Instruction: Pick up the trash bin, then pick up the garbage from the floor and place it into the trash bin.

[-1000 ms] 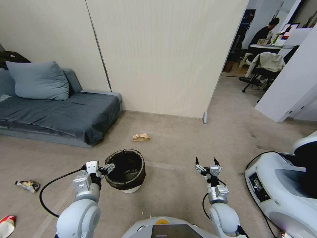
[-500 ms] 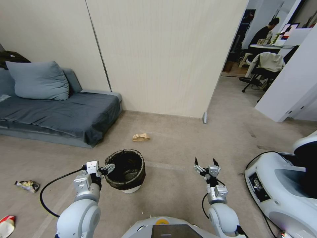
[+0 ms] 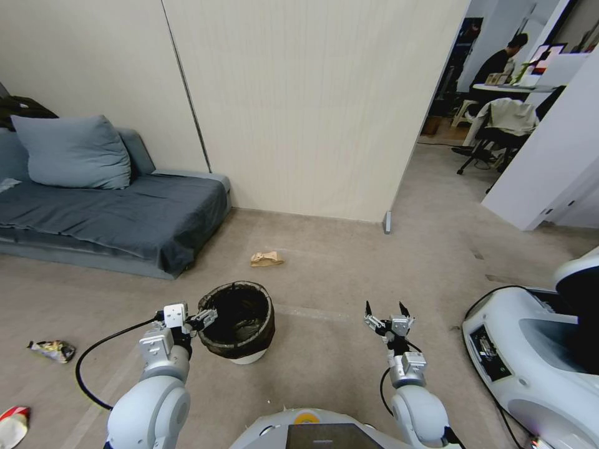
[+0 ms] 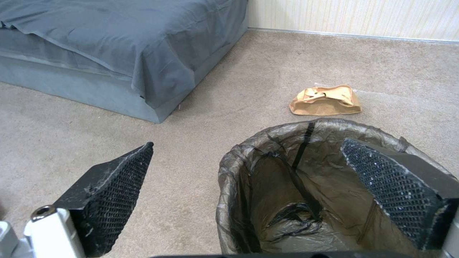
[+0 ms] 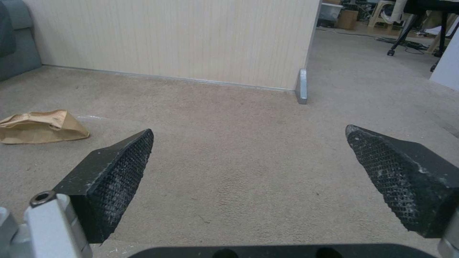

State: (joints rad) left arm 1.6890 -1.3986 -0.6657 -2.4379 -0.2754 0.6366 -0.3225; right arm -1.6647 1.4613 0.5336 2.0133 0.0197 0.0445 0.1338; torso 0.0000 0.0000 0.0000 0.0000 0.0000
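We see our left gripper (image 4: 244,186), open wide and holding nothing, straddling the rim of the trash bin (image 3: 237,321) at its nine o'clock side, while our right gripper (image 3: 383,316) hangs open well apart.

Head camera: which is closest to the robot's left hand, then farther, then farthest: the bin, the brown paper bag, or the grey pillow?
1. Round white bag-lined trash bin, right at the left hand.
2. Crumpled brown paper bag, on the floor beyond the bin.
3. Grey pillow, on the sofa, far left.
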